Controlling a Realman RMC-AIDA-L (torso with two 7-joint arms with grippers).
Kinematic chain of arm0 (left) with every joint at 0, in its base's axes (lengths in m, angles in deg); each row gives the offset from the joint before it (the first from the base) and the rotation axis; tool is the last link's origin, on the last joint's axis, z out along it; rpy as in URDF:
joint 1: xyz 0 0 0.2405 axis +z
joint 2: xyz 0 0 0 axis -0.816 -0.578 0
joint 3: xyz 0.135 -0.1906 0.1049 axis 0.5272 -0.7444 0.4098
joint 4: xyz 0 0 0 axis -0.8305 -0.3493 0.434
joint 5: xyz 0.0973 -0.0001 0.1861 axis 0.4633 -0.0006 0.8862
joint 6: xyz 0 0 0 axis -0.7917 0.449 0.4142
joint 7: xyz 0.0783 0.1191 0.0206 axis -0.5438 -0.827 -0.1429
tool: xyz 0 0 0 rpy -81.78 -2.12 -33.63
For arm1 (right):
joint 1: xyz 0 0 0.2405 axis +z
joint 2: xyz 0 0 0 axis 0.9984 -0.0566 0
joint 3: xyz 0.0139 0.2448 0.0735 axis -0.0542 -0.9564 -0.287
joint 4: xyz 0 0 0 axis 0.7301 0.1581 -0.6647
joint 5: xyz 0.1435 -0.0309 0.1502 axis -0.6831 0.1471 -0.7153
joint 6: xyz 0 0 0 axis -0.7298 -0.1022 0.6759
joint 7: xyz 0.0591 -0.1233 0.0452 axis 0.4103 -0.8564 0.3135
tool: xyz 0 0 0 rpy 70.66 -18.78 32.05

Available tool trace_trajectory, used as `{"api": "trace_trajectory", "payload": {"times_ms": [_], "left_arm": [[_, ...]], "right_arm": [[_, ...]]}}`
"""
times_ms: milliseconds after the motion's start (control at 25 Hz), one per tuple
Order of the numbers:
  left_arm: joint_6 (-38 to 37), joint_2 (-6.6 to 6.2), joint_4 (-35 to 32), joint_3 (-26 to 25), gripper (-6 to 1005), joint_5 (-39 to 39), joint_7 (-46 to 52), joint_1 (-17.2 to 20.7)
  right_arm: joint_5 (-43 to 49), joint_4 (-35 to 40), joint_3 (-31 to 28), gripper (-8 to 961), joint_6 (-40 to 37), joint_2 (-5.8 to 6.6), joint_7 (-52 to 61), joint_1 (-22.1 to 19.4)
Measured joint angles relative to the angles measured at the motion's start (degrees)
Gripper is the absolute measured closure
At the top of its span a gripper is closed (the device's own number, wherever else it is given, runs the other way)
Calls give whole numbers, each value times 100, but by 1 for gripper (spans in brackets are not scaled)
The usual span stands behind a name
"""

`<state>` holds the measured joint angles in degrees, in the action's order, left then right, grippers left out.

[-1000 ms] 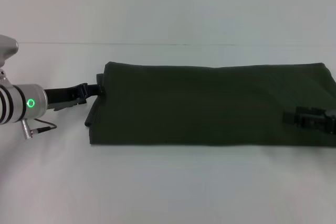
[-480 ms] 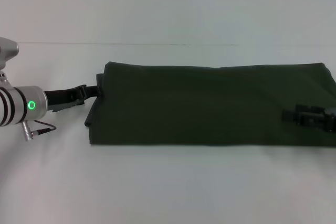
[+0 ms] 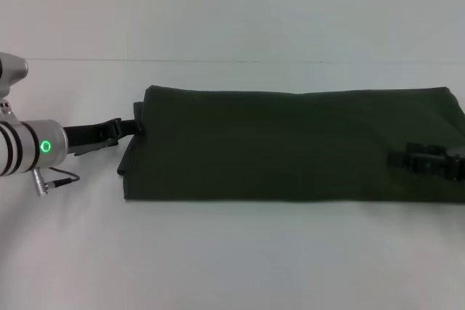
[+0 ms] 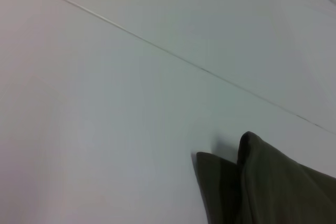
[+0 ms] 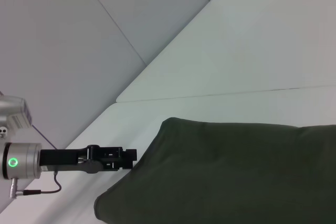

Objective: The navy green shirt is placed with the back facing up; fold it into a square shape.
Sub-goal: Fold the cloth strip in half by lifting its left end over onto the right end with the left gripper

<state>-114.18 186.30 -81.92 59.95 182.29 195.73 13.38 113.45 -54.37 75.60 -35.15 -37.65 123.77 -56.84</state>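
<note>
You have the shirt (image 3: 290, 143) lying flat on the white table (image 3: 232, 259) as a long, plain dark band, folded lengthwise, reaching from your left gripper (image 3: 131, 127) across to your right gripper (image 3: 403, 159).

Your left gripper is at the shirt's left end, its tip touching the cloth near the far corner. The shirt stretches away from it toward the other arm. In the right wrist view the same gripper (image 5: 128, 156) sits right against that folded edge. You cannot tell from any view whether it is open or closed, or whether it has any cloth in it. The left wrist view shows only the table and the layered corner of the shirt (image 4: 262, 187).

Your right gripper lies over the shirt's right end, toward the near edge, with the cloth beneath and beside it. Whether it is open, closed, or pinching the fabric cannot be told either.
</note>
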Motion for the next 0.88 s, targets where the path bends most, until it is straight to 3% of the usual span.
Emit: {"api": "trace_trajectory", "payload": {"times_ms": [880], "left_arm": [[62,28,129,-1,315,-52,-61,0]], "right_arm": [[0,0,7,55,-4,-3,8,15]]}}
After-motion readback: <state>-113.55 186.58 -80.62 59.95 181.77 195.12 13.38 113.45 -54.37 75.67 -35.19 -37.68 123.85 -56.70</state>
